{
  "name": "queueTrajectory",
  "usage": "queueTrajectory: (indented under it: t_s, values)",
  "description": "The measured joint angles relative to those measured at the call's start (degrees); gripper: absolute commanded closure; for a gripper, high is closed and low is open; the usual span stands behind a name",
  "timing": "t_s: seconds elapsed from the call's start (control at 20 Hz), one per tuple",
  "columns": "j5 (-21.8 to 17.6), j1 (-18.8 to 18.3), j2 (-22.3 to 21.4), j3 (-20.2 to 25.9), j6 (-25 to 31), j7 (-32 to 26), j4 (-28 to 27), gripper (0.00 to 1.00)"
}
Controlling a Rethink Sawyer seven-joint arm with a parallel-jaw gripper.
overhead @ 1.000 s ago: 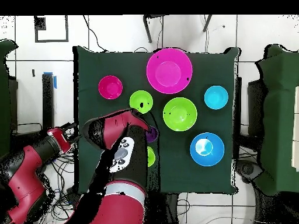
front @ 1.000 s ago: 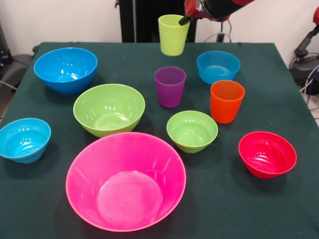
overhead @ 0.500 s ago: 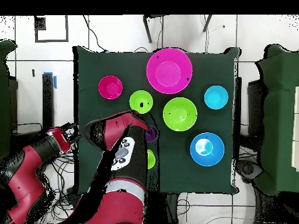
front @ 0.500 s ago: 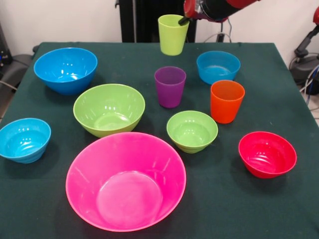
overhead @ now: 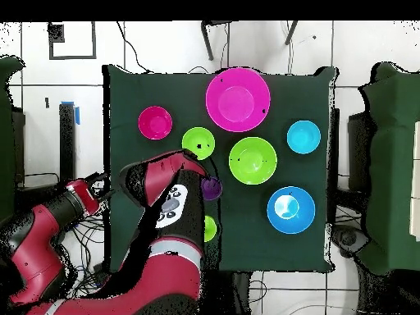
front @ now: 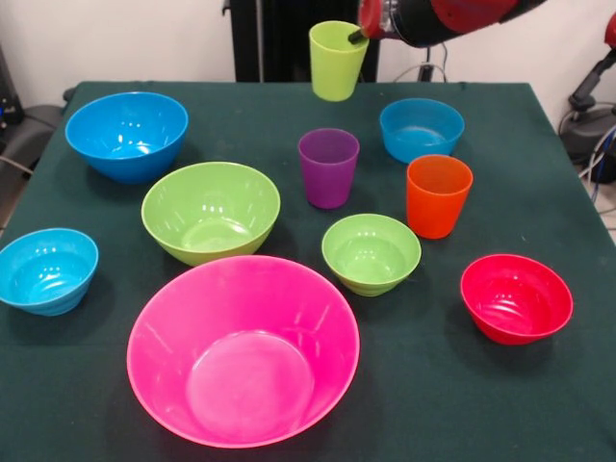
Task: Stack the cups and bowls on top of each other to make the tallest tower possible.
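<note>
Lime green cup on end effector, grip itself in view at the rim.

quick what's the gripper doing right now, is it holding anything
Gripper: closed on the rim of the lime green cup, holding it tilted and lifted off the table.
</note>
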Motion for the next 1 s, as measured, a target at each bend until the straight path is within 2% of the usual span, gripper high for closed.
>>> queueTrajectory:
  t_s: [0.45,1.0]
  values:
    - [-0.02,-0.83,2.62,1.94,0.61,0.00,-3.53,1.00]
    - [-0.02,-2.25,3.71,3.46,0.63,0.00,-4.84,1.00]
